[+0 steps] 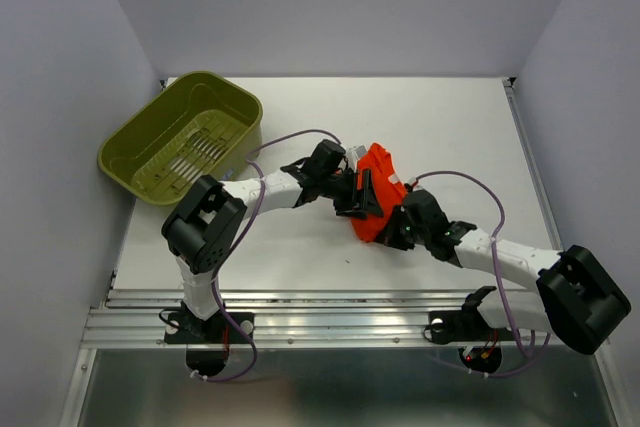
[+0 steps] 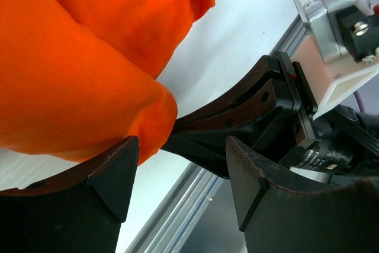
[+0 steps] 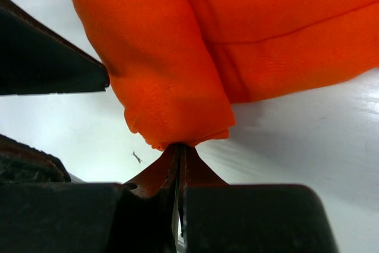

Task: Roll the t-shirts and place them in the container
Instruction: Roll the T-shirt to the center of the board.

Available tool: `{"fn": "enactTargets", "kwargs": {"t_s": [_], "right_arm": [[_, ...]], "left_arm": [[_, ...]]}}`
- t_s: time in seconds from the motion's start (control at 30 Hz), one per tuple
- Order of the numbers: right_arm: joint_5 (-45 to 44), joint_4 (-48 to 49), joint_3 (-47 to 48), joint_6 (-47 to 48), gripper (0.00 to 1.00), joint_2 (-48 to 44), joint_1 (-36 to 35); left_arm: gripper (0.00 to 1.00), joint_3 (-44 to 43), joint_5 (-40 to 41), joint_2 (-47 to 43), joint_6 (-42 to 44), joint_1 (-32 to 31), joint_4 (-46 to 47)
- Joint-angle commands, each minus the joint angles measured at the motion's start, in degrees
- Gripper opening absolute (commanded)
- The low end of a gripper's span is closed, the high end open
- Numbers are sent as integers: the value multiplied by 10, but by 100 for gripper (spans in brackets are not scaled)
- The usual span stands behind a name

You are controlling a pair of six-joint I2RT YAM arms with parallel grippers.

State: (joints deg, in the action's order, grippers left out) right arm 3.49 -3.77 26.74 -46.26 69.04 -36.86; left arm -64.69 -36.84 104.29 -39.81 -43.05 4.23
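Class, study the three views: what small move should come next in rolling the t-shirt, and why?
Probably shift the left gripper sideways so the t-shirt's bundled end sits between its jaws. They stand open with the cloth against only one finger, while the shut right gripper pinches the hem at its tip, so only the right one seems to hold the bundle yet.

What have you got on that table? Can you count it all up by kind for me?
Orange t-shirt: 1
Green basket: 1
Robot arms: 2, left arm and right arm
Total: 4
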Motion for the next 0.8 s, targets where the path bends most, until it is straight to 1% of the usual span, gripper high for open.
{"fn": "enactTargets", "kwargs": {"t_s": [0.0,0.13,0.23,0.33,0.43,0.57,0.63,0.77], "right_arm": [[-34,97,-19,-36,1,7,-6],[-82,132,-40,-63,1,5,-6],[-102,148,-54,-81,1,-4,-6],[-126,195,-88,-103,1,-25,-6],[-125,220,-100,-113,1,-28,-6],[-109,255,-106,-125,1,-7,-6],[-108,265,-107,-130,1,0,-6],[-109,285,-105,-137,1,13,-6]], "left_arm": [[70,18,-11,1,-4,-4,31],[70,26,-21,4,-11,-4,44],[70,32,-28,6,-17,-4,54],[70,36,-34,9,-21,-4,61],[70,43,-42,15,-27,-4,78],[68,57,-55,37,-40,-4,108],[67,68,-60,39,-54,-4,132],[67,72,-66,38,-69,-4,151]]}}
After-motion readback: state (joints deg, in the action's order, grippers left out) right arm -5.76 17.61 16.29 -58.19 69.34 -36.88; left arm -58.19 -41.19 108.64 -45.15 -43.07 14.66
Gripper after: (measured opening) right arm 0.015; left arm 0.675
